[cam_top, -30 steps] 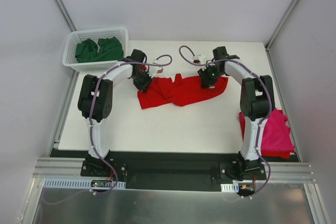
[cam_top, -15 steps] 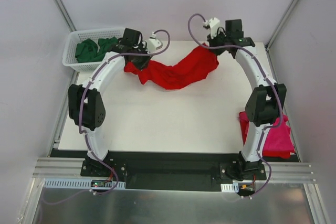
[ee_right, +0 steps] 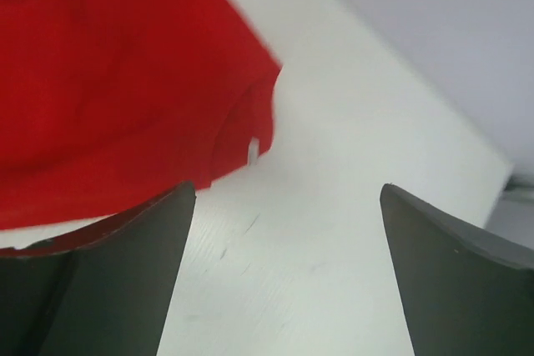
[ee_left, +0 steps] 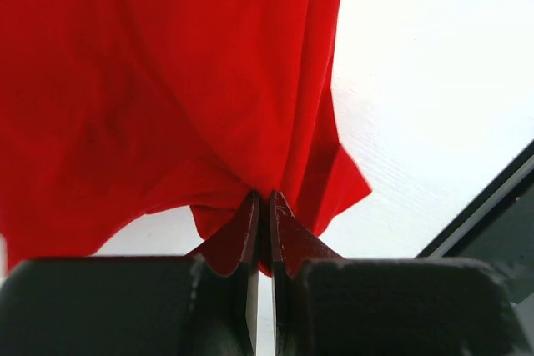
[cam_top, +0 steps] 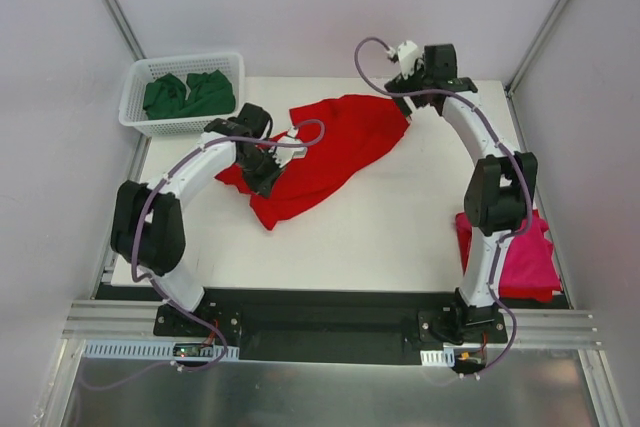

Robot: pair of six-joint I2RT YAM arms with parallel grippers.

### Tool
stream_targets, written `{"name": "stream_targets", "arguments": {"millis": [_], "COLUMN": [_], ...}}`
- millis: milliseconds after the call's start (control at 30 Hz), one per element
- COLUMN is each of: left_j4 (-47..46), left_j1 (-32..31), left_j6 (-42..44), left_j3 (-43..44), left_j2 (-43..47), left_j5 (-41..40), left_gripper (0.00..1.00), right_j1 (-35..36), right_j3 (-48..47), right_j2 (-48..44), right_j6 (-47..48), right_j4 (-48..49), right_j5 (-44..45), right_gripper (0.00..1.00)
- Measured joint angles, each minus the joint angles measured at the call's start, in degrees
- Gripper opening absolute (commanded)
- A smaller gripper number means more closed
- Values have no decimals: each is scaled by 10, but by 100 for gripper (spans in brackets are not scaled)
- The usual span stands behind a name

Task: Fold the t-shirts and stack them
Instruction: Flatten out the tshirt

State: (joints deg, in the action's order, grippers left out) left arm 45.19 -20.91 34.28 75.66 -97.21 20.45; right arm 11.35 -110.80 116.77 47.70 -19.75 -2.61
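So the left gripper (ee_left: pixel 267 199) is pinched tight on a bunched bit of the red t-shirt (cam_top: pixel 335 137), sprawled across the far middle of the table (cam_top: pixel 380 237), while the right gripper (ee_right: pixel 285 191) hangs wide open by its far right corner, holding nothing.

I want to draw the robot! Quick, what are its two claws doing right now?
Left gripper: closed, pinching the red t-shirt.
Right gripper: open, holding nothing.

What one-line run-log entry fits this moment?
left tool: shut on red t-shirt | right tool: open, empty | green t-shirts: in basket
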Motion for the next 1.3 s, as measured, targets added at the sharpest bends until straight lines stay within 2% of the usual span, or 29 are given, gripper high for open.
{"name": "stream_targets", "arguments": {"millis": [133, 300, 433, 533, 600, 633, 667, 733, 767, 867, 967, 1167, 1300], "left_j4": [22, 20, 29, 63, 91, 109, 126, 170, 194, 251, 248, 75, -39], "left_j1": [0, 0, -1, -5, -9, -12, -15, -23, -29, -44, -48, -30, -30], "left_j6": [-2, -5, -2, 12, 24, 30, 37, 57, 63, 81, 81, 34, -3], "left_j3": [12, 79, 120, 164, 192, 203, 209, 218, 219, 219, 219, 192, 168], "left_j2": [55, 65, 55, 32, 15, 9, 4, -5, -10, -26, -26, 21, 4], "left_j5": [-12, -16, -25, -40, -49, -54, -57, -61, -62, -67, -77, -112, -130], "left_gripper": [0, 1, 11, 15, 22, 26, 56, 96, 99, 99, 99, 99, 100], "right_j1": [-4, -6, -6, -7, -8, -9, -9, -9, -10, -10, -10, -10, -10], "right_j3": [101, 220, 271, 273, 273, 273, 272, 268, 262, 244, 235, 238, 229], "right_j2": [-19, -86, -115, -106, -99, -97, -93, -86, -82, -71, -70, -69, -45], "right_j6": [-1, -2, -2, -4, -5, -7, -8, -10, -10, -11, -14, -43, -73], "right_j4": [-66, -97, -94, -89, -85, -84, -83, -84, -84, -85, -80, -31, 17], "right_j5": [-47, -114, -149, -162, -167, -169, -171, -174, -175, -176, -177, -174, -166], "right_gripper": [96, 96, 96, 96, 96, 96, 96, 96, 96, 96, 96, 96, 98]}}
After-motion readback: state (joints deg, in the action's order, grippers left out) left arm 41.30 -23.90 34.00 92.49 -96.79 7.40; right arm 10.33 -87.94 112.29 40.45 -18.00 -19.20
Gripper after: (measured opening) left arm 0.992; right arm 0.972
